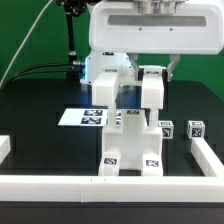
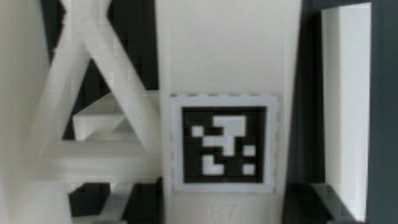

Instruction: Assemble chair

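At the exterior view's left edge, a short white border bar (image 1: 5, 148) on the black table (image 1: 35, 100). A bit to its right, the marker board (image 1: 78, 117), lying flat.

In the middle of the frame, the chair (image 1: 130, 150): a chunky white stack with little black-and-white tags, standing up just behind the long front bar (image 1: 90, 185). One white two-armed piece reaching up from it to the claw (image 1: 128, 90), right under the big white arm (image 1: 150, 30). The claw is holding that piece.

Further right, a small cube (image 1: 167, 128) and a second cube (image 1: 196, 128), side by side, apart from the chair. Then the right bar (image 1: 207, 155).

In the wrist view, very close up, a slotted frame (image 2: 80, 110) just beside a flat slab (image 2: 222, 45) with a tag (image 2: 226, 140) on it.
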Controlling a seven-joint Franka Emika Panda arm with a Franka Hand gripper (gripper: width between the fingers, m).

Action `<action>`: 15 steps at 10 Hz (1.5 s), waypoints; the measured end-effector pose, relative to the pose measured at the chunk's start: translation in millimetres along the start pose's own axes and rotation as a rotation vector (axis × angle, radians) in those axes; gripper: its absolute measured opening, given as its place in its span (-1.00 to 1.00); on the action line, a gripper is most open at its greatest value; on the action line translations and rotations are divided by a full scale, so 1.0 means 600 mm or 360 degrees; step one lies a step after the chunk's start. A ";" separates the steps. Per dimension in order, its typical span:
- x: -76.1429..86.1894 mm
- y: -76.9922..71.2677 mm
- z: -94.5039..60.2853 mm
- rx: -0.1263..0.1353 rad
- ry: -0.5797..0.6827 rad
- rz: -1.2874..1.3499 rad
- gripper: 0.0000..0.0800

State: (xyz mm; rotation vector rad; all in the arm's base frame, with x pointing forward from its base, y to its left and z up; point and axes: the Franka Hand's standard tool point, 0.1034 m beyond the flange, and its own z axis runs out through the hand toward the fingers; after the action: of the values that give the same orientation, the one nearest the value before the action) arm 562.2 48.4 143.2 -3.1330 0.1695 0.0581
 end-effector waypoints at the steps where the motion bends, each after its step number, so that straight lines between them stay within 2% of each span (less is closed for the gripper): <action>1: 0.001 0.001 0.004 -0.0002 0.0005 -0.0010 -0.29; 6: 0.007 -0.011 0.021 -0.0003 0.0036 -0.0036 -0.29; 11: 0.002 -0.011 0.049 -0.0018 0.0006 -0.0041 -0.29; 14: 0.001 -0.009 0.075 -0.0031 -0.0004 -0.0043 -0.29; 15: 0.005 -0.010 0.075 -0.0030 0.0010 -0.0044 -0.29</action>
State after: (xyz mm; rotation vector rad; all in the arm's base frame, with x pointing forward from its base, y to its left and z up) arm 564.0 54.3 98.1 -3.1537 0.1264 0.0501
